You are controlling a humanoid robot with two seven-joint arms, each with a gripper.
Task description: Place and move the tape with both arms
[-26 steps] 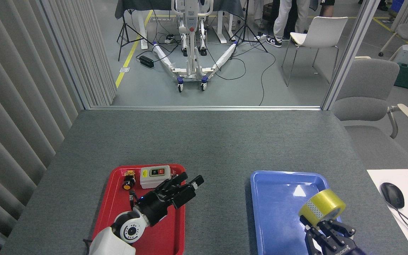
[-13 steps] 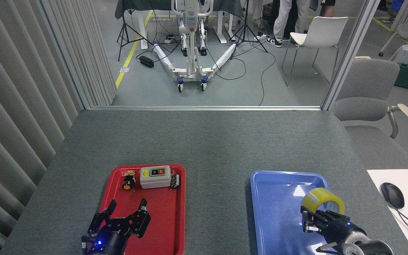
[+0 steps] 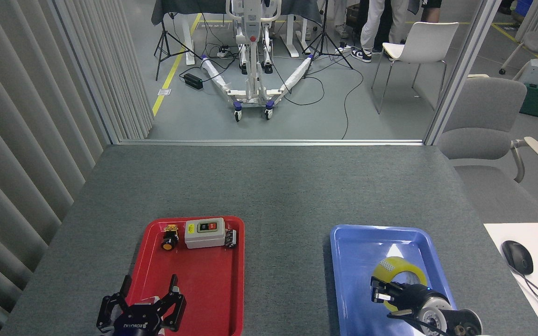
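A grey worktop [image 3: 269, 186] is seen from above, with two trays set on its near half. On the left lies a red tray [image 3: 213, 289]; on the right, well apart from it, lies a blue tray [image 3: 357, 280].

The tape [image 3: 392, 267], a yellow translucent roll, is found inside the blue tray, toward its right side and near the tray floor, its open ring turned partly upward. The right claw [image 3: 381, 294] is placed at the near edge of the roll, its black fingers overlapping the rim of the roll; whether the roll is gripped or merely touched cannot be told, since the fingertips are seen end-on and partly hidden by the wrist.

The left claw [image 3: 149, 291] is held at the near left corner of the red tray, with its two black fingers spread wide apart and pointing away from the camera; nothing is held between them.

At the far end of the red tray a grey switch box [image 3: 204, 233] with a red and a green button is set, flanked on its left by a small black and yellow button part [image 3: 169, 238] and on its right by a small dark component [image 3: 231, 238].

Beside the worktop on the right, a computer mouse [image 3: 517, 256] is seen on a white surface.
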